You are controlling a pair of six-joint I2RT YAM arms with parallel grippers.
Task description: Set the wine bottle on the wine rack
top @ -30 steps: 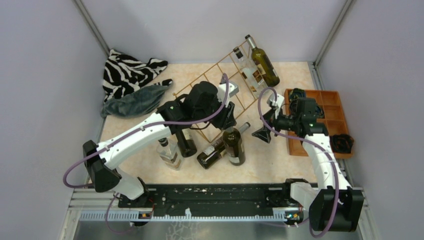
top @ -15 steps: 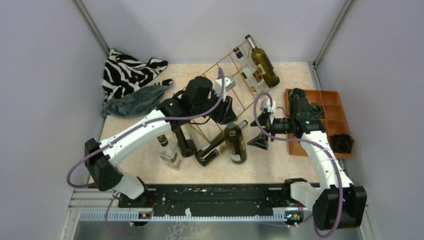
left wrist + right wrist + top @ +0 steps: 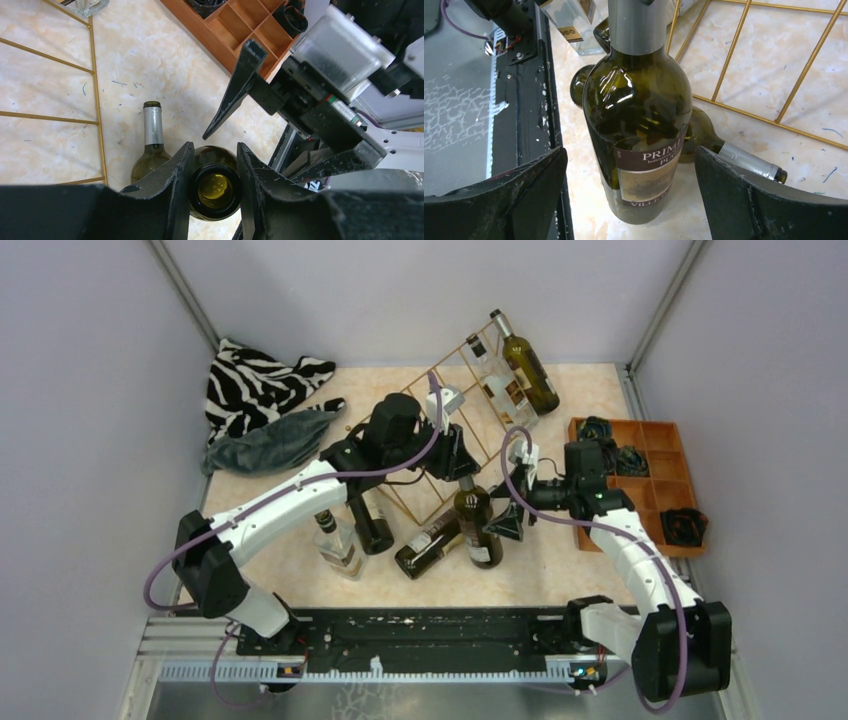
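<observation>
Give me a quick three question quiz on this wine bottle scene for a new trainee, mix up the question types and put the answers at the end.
1. True or false: the left gripper is shut on the neck of the upright wine bottle.
2. Pick one. The right gripper is: A) shut on the bottle's label; B) open, straddling the bottle's body without touching it; C) shut on nothing.
3. Fill in: the orange tray sits on the robot's ____ side of the table.
Key: 1 true; 2 B; 3 right.
</observation>
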